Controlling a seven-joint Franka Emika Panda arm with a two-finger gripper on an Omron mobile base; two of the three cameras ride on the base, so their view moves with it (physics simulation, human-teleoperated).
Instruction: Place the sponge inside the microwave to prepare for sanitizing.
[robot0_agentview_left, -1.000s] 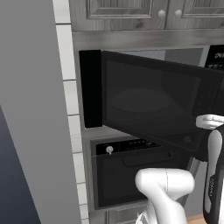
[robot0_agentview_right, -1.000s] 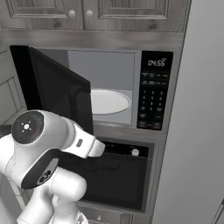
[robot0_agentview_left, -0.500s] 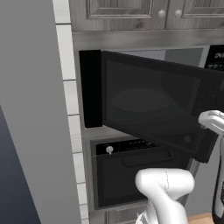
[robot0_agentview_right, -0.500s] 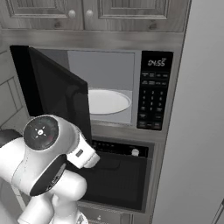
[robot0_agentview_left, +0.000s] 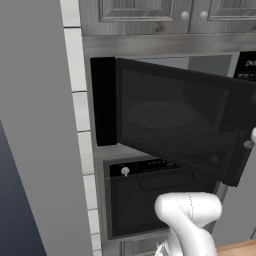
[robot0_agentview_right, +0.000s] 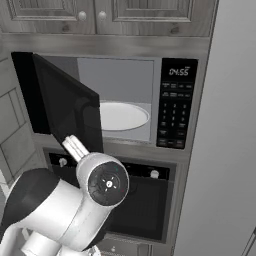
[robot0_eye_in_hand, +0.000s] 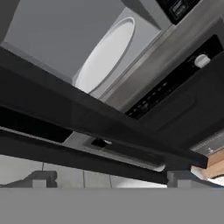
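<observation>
The microwave (robot0_agentview_right: 122, 80) stands open, its black dark-windowed door (robot0_agentview_right: 65, 105) swung out to the left. Inside the grey cavity lies the white round turntable (robot0_agentview_right: 122, 116), bare. The black keypad panel (robot0_agentview_right: 175, 110) is on the right. From the left base view the door (robot0_agentview_left: 175, 120) hides most of the cavity. The hand view looks down past the door's free edge (robot0_eye_in_hand: 65, 113) at the turntable (robot0_eye_in_hand: 107, 54). My gripper (robot0_eye_in_hand: 111, 179) is open, its tips far apart with nothing between them. The sponge is out of view.
A black oven (robot0_agentview_right: 145, 205) with a knob (robot0_agentview_left: 125, 171) and handle sits right under the microwave. Grey cabinets (robot0_agentview_right: 100, 15) hang above. A tall grey panel (robot0_agentview_right: 225, 150) stands at the right, a grey wall (robot0_agentview_left: 35, 125) at the left. A wooden counter corner (robot0_agentview_left: 240, 247) shows low right.
My arm has swung: its forearm left the right edge of the left base view, and the big joint sank and moved right in the right base view. The microwave door stayed open.
</observation>
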